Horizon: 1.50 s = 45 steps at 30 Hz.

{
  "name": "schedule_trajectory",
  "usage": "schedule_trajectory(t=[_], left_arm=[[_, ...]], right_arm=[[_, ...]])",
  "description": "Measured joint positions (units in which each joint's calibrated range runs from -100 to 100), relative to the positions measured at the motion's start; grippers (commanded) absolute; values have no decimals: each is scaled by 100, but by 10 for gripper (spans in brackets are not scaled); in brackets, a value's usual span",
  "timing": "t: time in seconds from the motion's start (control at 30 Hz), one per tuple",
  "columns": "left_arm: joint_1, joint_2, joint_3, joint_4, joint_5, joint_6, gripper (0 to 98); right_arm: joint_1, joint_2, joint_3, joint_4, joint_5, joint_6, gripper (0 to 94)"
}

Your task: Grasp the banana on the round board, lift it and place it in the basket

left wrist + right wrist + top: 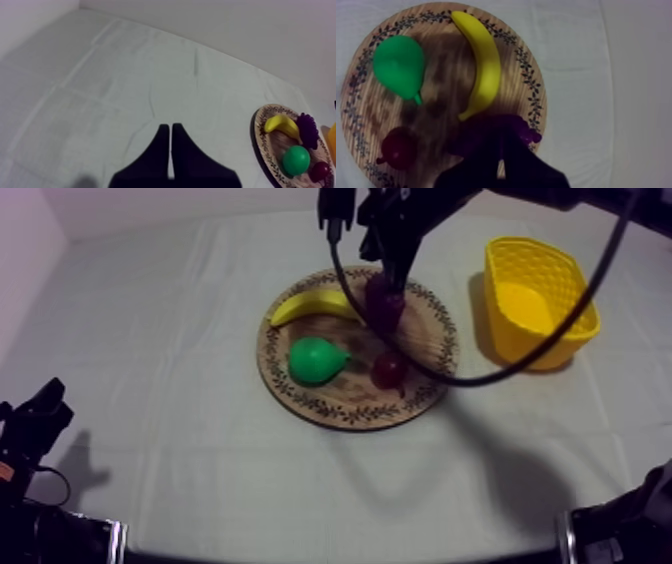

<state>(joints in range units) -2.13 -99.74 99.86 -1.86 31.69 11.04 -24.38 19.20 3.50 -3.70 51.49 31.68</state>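
While the banana (314,305) lies along the far rim of the wooden board (340,413), my right pincer (390,286) hangs over the bunch of grapes (385,313) touching the banana's end, its fingers pressed together. The pear (315,360) and the small red fruit (388,370) sit nearer. Open bench (200,488) separates the board from the yellow basket (545,346). My left pincer (171,150), pressed together, sits well apart.
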Motion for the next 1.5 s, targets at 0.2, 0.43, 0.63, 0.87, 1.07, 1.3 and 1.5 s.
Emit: schedule_trajectory(t=[0.2, 0.43, 0.63, 0.87, 1.07, 1.3, 1.5], left_arm=[[0, 0, 0, 0, 0, 0, 1], [0, 0, 0, 0, 0, 0, 1], [0, 0, 0, 0, 0, 0, 1], [0, 0, 0, 0, 0, 0, 1], [0, 0, 0, 0, 0, 0, 1], [0, 0, 0, 0, 0, 0, 1], [0, 0, 0, 0, 0, 0, 1]], right_arm=[[146, 438, -949, -43, 480, -19, 19], [60, 694, -1514, 44, 745, -74, 25], [-71, 896, -1658, 171, 807, -168, 34], [-151, 1119, -1738, 282, 824, -222, 52], [-182, 1203, -1941, 282, 831, -263, 97], [-196, 1330, -2280, 370, 958, -456, 373], [4, 1162, -2170, -121, 1088, -143, 559]])
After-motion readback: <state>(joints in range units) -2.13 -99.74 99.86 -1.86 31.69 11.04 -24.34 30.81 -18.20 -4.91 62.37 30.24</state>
